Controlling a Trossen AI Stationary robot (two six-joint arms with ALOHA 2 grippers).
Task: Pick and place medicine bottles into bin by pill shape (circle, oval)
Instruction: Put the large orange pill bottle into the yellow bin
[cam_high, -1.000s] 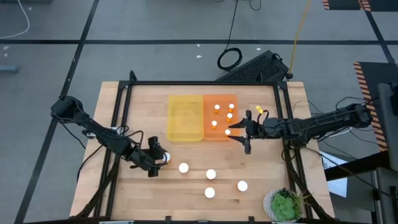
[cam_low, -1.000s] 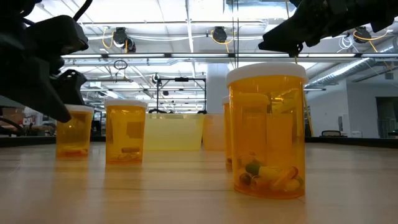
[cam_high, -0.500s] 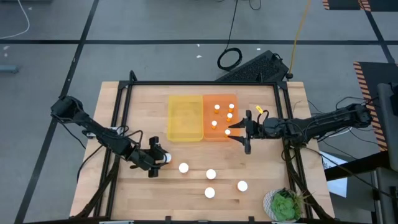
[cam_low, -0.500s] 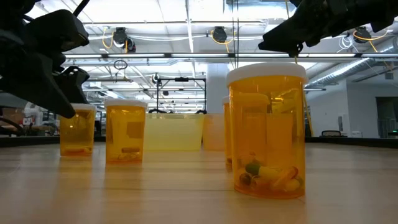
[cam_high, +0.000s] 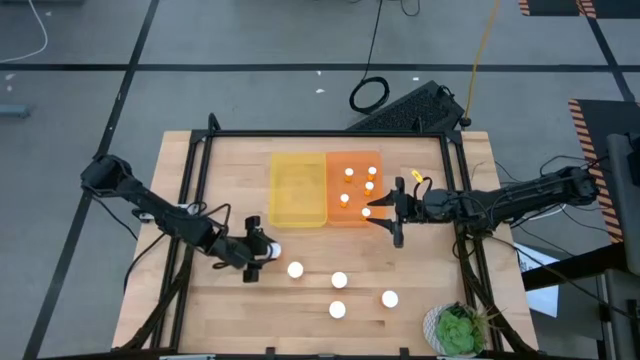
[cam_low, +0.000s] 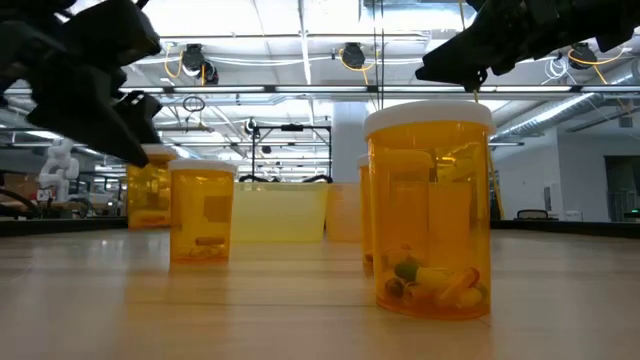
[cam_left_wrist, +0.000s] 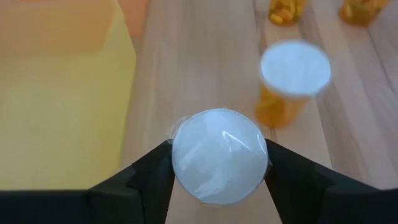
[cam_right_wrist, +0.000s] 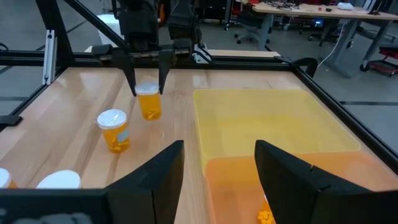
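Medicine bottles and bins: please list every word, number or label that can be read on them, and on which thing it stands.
None can be read.
The nearest medicine bottle shows a pale label patch, but no legible text.
The yellow bin and the orange bin bear no visible writing.

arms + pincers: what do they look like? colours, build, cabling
Both arms are dark, near-black, slim and jointed. The left pincer and right pincer each have two dark, flat fingers that broaden toward the wrist. Black cables trail along the right arm. A small yellow tag sits near its wrist. No other markings are legible.
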